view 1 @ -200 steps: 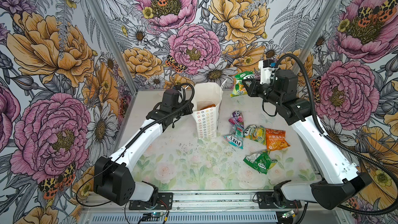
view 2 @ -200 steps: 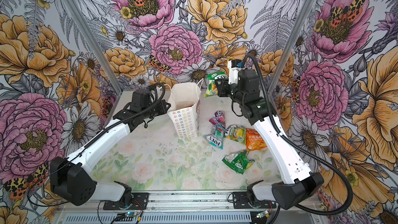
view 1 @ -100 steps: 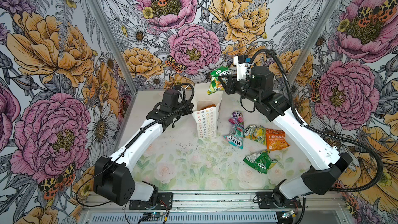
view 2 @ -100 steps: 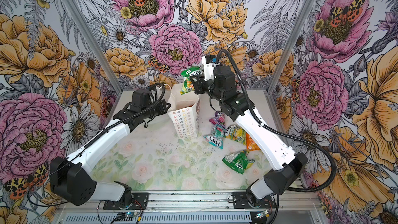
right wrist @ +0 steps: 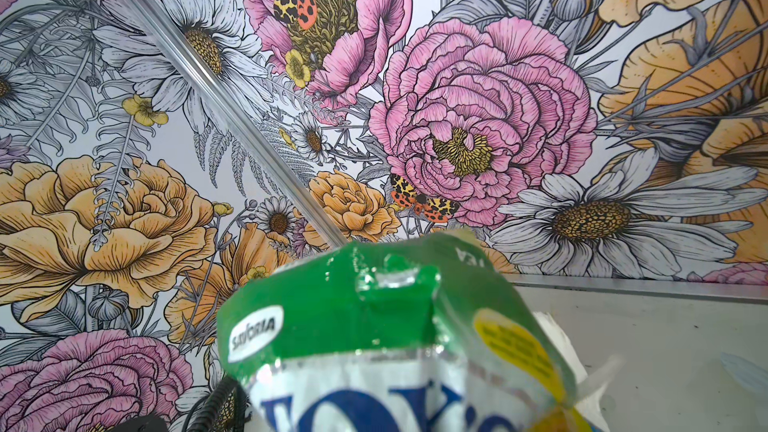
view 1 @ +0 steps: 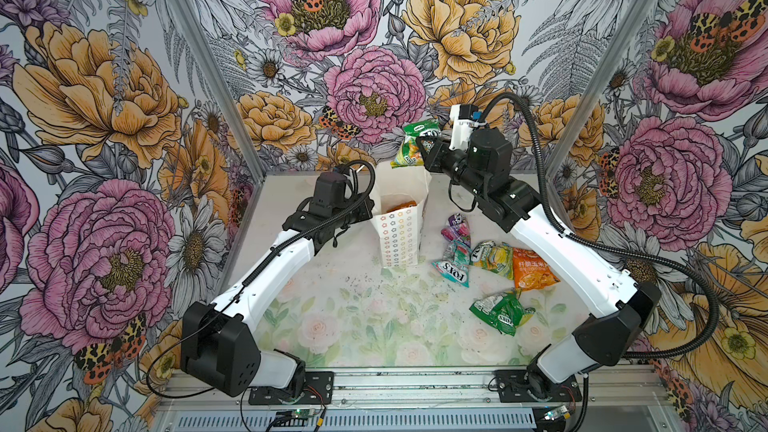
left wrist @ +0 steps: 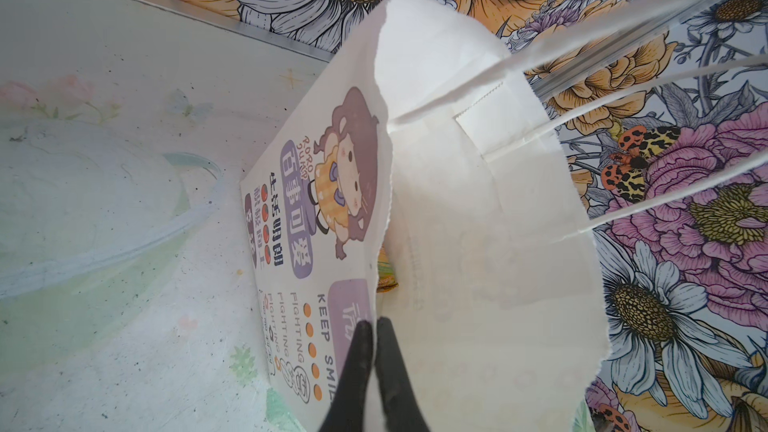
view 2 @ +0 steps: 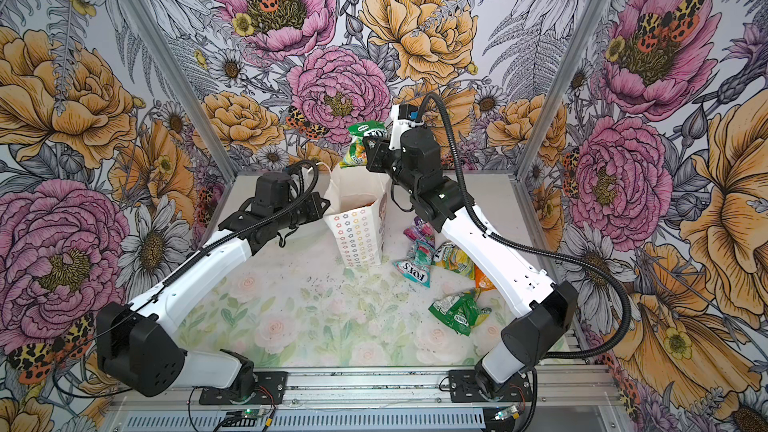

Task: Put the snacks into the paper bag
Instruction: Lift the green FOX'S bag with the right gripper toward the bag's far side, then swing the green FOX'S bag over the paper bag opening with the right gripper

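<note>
Green packet (view 1: 405,153), pinched by right pincer (view 1: 422,145), hangs upright over the paper bag's (view 1: 400,238) far edge — left pincer (left wrist: 375,332) pinches the rim.

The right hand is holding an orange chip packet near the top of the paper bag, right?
No, not orange chips: the right hand holds a green FOX'S packet near the top of the bag; the right wrist view shows it.

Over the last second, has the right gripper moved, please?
Yes. In both top views the right gripper, shut on the green FOX'S packet, swung leftward from right of the paper bag to above its open mouth.
</note>
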Controlling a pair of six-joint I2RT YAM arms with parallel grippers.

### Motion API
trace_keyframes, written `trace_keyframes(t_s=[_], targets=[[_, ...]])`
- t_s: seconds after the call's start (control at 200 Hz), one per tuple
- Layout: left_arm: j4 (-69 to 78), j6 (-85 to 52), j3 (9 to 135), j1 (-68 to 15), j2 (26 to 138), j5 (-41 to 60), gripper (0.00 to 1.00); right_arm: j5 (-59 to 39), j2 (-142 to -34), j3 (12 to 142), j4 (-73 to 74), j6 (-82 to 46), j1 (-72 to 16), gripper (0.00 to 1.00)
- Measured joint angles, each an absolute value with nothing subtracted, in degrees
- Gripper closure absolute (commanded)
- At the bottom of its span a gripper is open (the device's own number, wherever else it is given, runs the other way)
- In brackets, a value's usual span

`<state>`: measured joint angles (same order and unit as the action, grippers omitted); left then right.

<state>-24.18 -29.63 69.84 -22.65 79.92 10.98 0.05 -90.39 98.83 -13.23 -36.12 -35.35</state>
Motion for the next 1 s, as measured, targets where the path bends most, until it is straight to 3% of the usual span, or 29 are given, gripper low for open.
trace_keyframes(t_s=[0.615,1.001], targets=[[-24.16,-29.63,69.84,-22.76,79.92,10.98,1.0,1.21,-91.26,97.21,-7.09,-38.81,-38.83,1.0],[-24.14,-29.87,69.84,-22.81,79.92,10.98,1.0,7.75,-91.46,95.61,-5.61,-46.09,-40.23,1.0]])
